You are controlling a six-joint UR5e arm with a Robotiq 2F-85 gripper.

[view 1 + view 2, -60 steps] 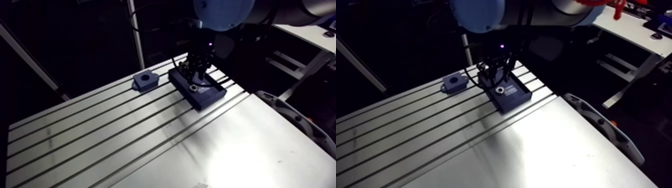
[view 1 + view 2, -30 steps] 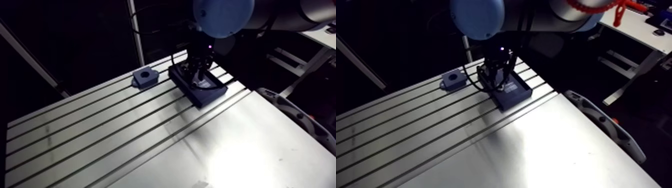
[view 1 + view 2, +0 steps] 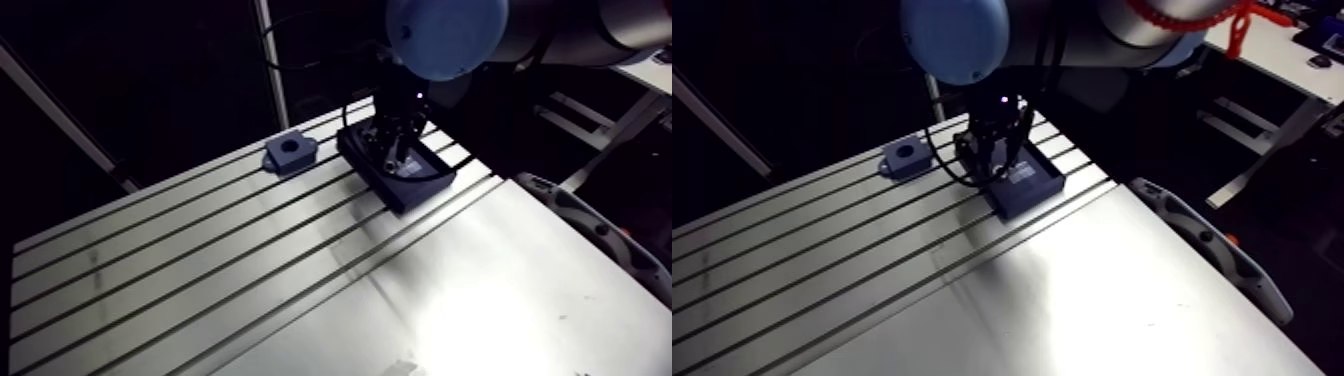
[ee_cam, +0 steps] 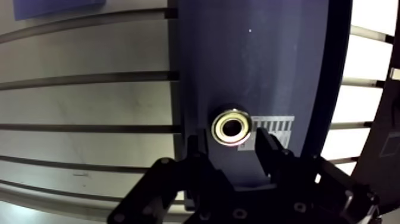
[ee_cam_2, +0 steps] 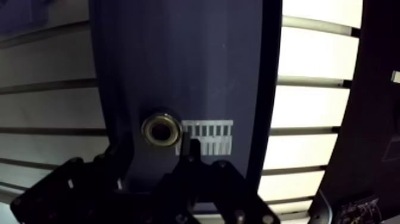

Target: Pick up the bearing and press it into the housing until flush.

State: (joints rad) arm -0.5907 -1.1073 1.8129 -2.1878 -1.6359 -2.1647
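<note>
Wrist view puts the small round metal bearing [image 4: 232,127], flat in the dark blue rectangular tray [image 4: 268,59] on the slotted aluminium tabletop [image 4: 89,107], centred just ahead of the open, empty fingers [image 4: 269,152].

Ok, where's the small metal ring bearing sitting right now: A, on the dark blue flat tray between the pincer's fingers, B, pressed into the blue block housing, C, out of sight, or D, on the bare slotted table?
A: the wrist view shows the small metal ring bearing lying on the dark blue flat tray, between the fingers of the open pincer.
</note>
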